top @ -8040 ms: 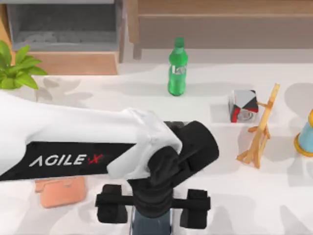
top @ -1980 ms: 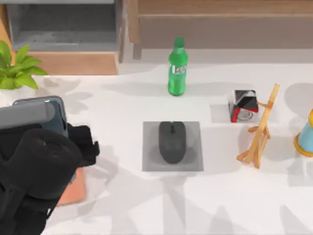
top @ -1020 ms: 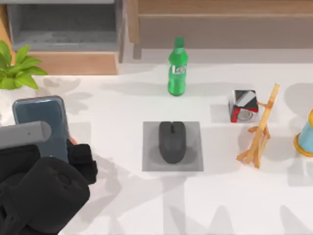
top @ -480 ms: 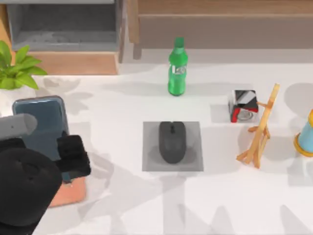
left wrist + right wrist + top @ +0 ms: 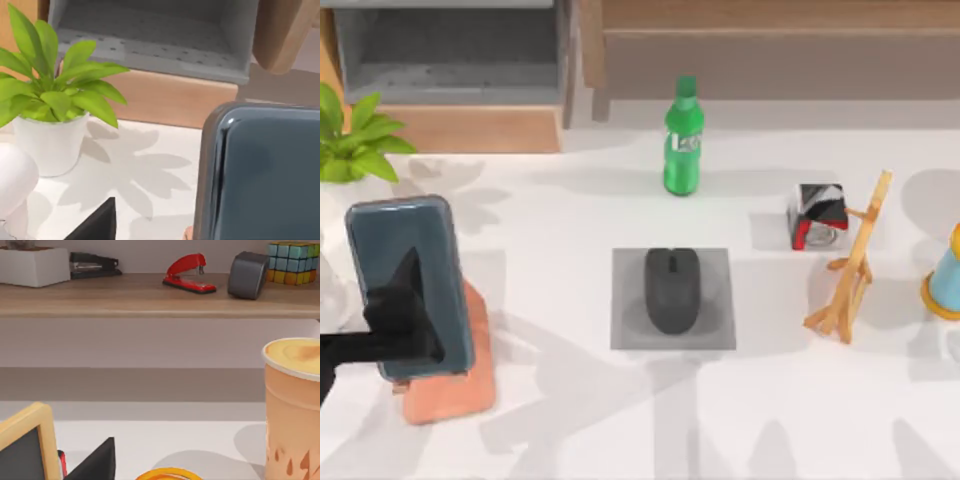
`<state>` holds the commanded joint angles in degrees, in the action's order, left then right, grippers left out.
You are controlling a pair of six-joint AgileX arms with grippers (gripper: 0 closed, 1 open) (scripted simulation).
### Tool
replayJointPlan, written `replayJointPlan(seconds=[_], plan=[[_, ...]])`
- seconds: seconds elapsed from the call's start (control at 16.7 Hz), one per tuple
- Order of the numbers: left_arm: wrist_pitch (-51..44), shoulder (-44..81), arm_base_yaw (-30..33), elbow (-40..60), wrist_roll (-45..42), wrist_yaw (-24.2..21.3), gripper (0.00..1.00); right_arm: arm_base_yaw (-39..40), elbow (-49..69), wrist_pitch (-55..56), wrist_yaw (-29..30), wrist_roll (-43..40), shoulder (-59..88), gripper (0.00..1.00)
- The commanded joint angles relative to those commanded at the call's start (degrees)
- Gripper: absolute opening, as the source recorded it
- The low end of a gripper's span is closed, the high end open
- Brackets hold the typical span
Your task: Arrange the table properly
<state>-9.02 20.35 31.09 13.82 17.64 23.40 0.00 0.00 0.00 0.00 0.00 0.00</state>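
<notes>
We judge the phone [image 5: 408,285] set on its orange stand [image 5: 460,385]; our left tool [image 5: 405,325], grip unreadable, should back off the bench [image 5: 620,420].

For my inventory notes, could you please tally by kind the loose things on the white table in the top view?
Phone: 1
Phone stand: 1
Mouse: 1
Mat: 1
Bottle: 1
Plant: 1
Cube-shaped box: 1
Wooden easel: 1
Blue item on a yellow base: 1
Total: 9

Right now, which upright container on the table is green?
The bottle at the table's back middle: green with a green cap. The other, at the right edge, is blue on a yellow base.
</notes>
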Motion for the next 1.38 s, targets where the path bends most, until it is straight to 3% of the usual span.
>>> replayJointPlan(seconds=[0.3, 0.54, 1.02, 1.38], plan=[[5.11, -12.32, -21.41, -7.79, -10.49, -14.77, 1.0, 0.0, 0.0, 0.0, 0.0, 0.0, 0.0, 1.0], [8.65, -19.66, -30.2, -13.13, -16.92, -22.5, 1.0, 0.0, 0.0, 0.0, 0.0, 0.0, 0.0, 1.0], [9.02, -20.35, -31.09, -13.83, -17.64, -23.4, 1.0, -0.77, 0.16, 1.15, -0.28, -0.01, 1.6, 1.0], [9.02, -20.35, -31.09, -13.83, -17.64, -23.4, 1.0, -7.27, 2.45, 13.43, -3.24, 0.08, 18.84, 1.0]])
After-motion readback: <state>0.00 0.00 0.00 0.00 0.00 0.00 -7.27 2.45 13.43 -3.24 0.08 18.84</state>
